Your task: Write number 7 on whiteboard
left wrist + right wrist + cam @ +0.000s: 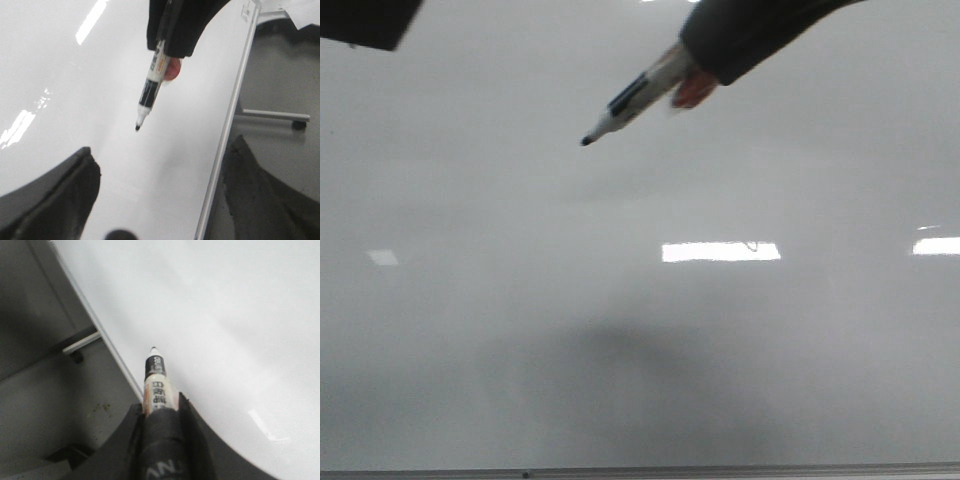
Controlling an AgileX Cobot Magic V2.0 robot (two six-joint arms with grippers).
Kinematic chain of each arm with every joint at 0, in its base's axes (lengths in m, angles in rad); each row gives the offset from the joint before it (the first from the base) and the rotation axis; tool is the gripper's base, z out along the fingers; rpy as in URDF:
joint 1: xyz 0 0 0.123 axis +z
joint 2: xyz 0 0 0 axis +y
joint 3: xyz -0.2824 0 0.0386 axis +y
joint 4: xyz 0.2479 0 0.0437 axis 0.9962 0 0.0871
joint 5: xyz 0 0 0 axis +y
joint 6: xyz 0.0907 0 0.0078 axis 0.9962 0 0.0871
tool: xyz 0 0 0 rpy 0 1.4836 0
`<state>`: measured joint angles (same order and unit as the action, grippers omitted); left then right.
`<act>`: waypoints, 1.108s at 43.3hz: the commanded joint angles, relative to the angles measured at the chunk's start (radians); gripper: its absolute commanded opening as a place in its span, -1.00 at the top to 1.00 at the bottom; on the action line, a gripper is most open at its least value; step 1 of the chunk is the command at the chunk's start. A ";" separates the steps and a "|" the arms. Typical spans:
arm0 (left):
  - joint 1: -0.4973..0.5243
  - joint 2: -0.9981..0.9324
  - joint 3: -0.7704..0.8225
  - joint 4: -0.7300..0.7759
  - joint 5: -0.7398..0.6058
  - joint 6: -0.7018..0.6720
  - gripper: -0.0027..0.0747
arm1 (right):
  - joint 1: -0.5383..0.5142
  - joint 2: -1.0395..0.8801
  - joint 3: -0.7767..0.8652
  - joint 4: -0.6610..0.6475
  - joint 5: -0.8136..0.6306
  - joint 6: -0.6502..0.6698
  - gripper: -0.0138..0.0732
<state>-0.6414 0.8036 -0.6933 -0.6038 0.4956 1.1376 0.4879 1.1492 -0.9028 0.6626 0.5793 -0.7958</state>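
1. Front view: the right gripper (705, 65) reaches in from the upper right, pinching a marker (638, 98) whose black tip points down-left, over the whiteboard (470, 330). The board's surface carries light reflections only; no drawn 7 shows. A dark corner at the upper left may be the left arm; its state cannot be told here.
2. Left wrist view: the left gripper (160, 200) has its fingers (60, 200) spread, holding nothing, with the board's frame (225, 135) between them. The marker (151, 85) hangs tip-down, near the board.
3. Right wrist view: the right gripper's (161, 422) fingers press on the marker (155, 380), tip toward the board (225, 315).
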 commanded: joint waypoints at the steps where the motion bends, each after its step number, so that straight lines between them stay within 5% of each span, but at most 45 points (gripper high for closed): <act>1: -0.007 -0.113 0.044 -0.041 -0.103 -0.016 0.10 | -0.046 -0.100 0.054 0.083 -0.127 -0.006 0.83; 9: -0.007 -0.318 0.179 -0.099 -0.125 -0.016 0.99 | -0.051 -0.188 0.152 0.119 -0.228 -0.006 0.84; 21: -0.007 -0.413 0.224 -0.136 -0.125 -0.016 0.98 | -0.051 -0.150 0.128 0.152 -0.233 -0.006 0.84; 48: -0.007 -0.413 0.224 -0.136 -0.125 -0.016 0.98 | -0.042 0.381 -0.305 0.284 -0.148 -0.036 0.84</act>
<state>-0.6414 0.3881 -0.4423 -0.7048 0.4390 1.1306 0.4429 1.5376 -1.1590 0.8890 0.4592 -0.8035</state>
